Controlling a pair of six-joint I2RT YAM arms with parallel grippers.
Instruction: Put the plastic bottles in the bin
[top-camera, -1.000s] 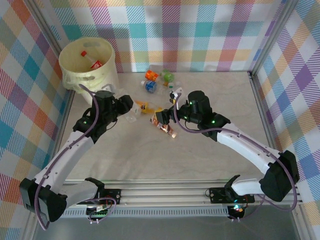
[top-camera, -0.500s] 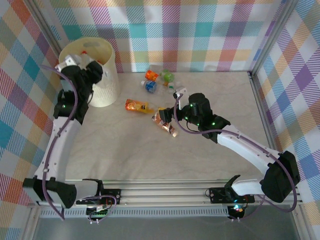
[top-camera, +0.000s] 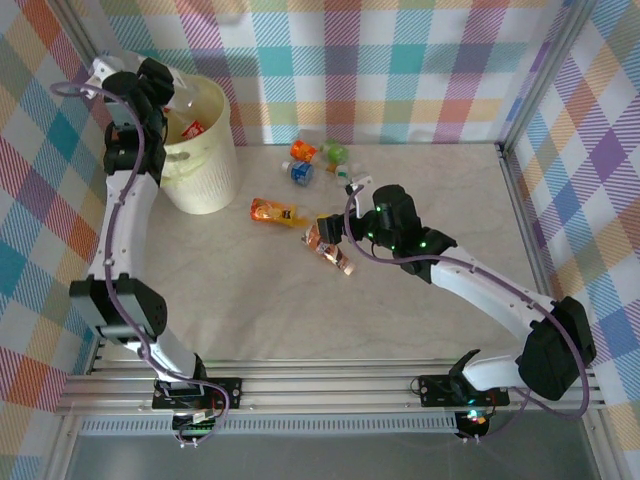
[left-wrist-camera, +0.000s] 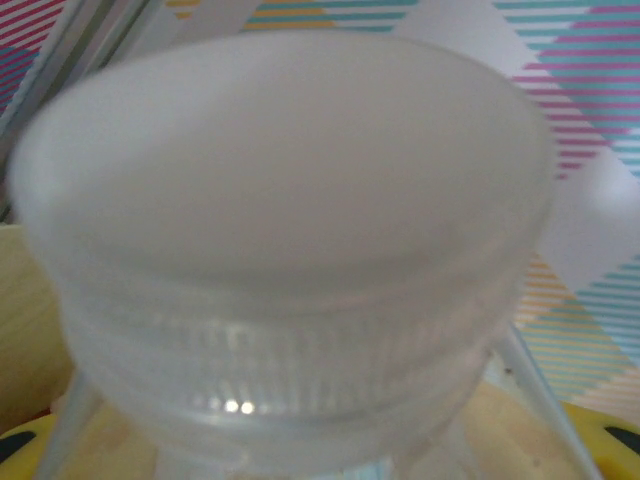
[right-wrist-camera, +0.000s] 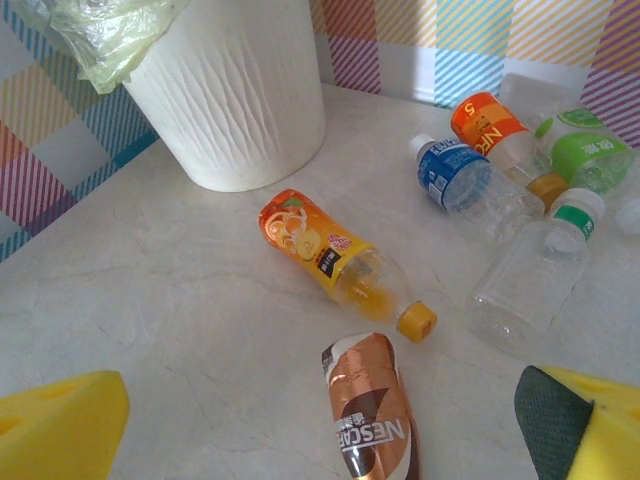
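The left arm is stretching tall up the left side of the pen, its links stacked almost straight, and its wrist is bending over the near rim of the bin (top-camera: 205, 165) in the far-left corner. The left gripper (top-camera: 168, 90) is hanging just above the bin's mouth. On its own camera a clear bottle (left-wrist-camera: 290, 200) is sitting cap-first right against the lens, with the yellow fingers (left-wrist-camera: 22, 445) peeking out at the bottom corners on either side, and the claw is opening around that bottle. Down inside the bin a red-labelled bottle (top-camera: 192, 127) is lying.

The right arm is lying low and long across the table (top-camera: 400, 330), elbow out to the right, forearm reaching in towards the middle. The right gripper (top-camera: 335, 232) is hovering over a crushed brown bottle (right-wrist-camera: 368, 415), fingers (right-wrist-camera: 60, 420) spread wide apart, the bottle lying between them on the tabletop, untouched.

Just beyond it an orange bottle (right-wrist-camera: 335, 255) is lying on its side with its yellow cap pointing at the brown one. Farther back, a blue-labelled bottle (right-wrist-camera: 458, 180), an orange-red one (right-wrist-camera: 488, 125), a green-labelled one (right-wrist-camera: 588, 155) and a clear bottle with a green band (right-wrist-camera: 528, 280) are clustered near the rear wall, all outside the bin.
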